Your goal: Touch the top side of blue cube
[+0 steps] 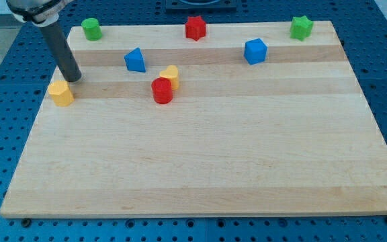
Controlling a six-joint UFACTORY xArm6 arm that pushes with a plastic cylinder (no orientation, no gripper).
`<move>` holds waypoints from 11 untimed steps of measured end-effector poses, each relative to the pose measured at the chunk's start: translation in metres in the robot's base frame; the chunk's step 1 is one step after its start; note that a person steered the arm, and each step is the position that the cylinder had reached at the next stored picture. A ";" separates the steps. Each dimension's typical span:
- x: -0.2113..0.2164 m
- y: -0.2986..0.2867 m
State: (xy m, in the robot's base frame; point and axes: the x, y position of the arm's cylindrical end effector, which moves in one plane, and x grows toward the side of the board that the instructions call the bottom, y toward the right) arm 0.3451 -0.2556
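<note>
The blue cube (255, 51) sits on the wooden board (207, 154) toward the view's top right. My tip (73, 78) is at the view's left, far to the left of the blue cube, just above and to the right of a yellow hexagonal block (61, 93). The rod rises from the tip to the view's top left corner.
A blue triangular block (135, 60) lies left of centre. A red cylinder (162, 91) touches a yellow heart-like block (170, 76). A green cylinder (91, 29), a red star (195, 28) and a green star (302, 27) line the board's top edge.
</note>
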 end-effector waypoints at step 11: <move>-0.083 0.346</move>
